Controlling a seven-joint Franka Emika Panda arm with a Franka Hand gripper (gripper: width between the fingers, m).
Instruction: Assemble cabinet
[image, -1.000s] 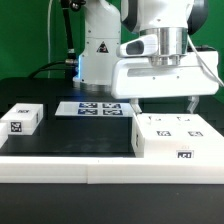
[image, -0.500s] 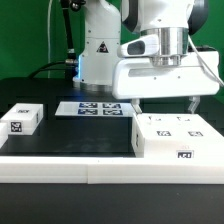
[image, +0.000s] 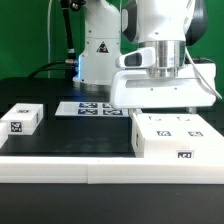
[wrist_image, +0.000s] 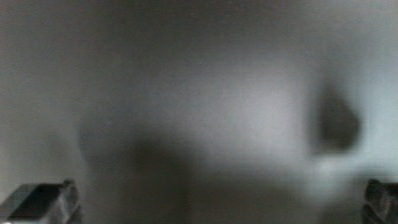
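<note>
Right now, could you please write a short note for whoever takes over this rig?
The gripper is open, with the fingers wide apart and nothing visibly held; the wrist view is blurred.
It hangs low at the far edge of the cabinet, on the exterior view's right; contact cannot be told.
The small white block lies apart on the exterior view's left, with the marker board further back.
Done: nothing visibly fitted.
Left: probably grasping and joining the parts.
</note>
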